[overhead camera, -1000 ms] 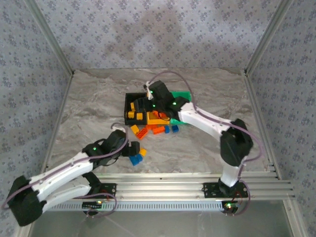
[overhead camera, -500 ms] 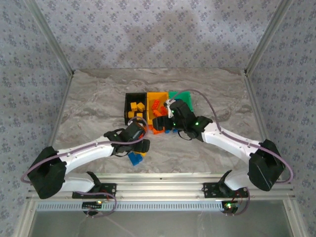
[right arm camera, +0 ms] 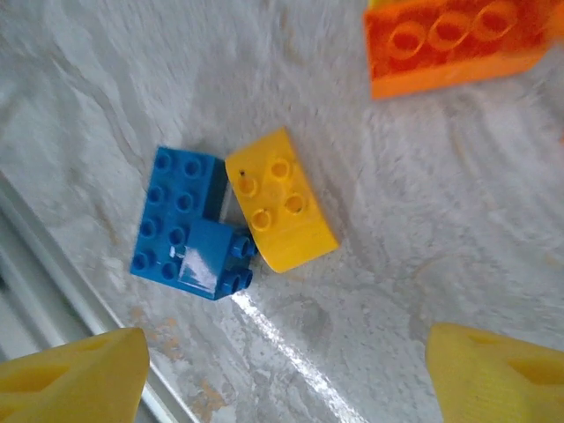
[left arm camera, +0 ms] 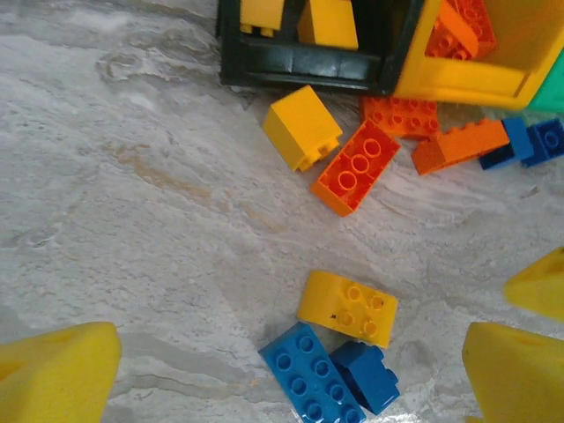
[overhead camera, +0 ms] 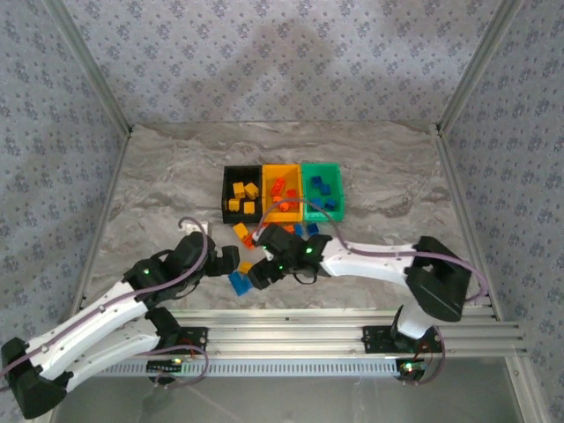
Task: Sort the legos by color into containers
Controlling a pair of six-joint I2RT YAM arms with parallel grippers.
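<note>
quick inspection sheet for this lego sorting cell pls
surface: marble-look table, bare apart from bricks
job's things: black bin holds yellow legos, orange bin orange legos, green bin blue legos; loose legos lie in front of the bins
clutter: nothing seen
tools: left tool and right tool both open, empty, above a yellow brick and blue bricks
cables: a cable loop rides on each arm
surroundings: patterned walls, metal rail at near edge

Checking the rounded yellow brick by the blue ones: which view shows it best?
The right wrist view: the yellow brick is large, studs clear, beside the blue bricks. The left wrist view shows it smaller; overhead it is a speck.
</note>
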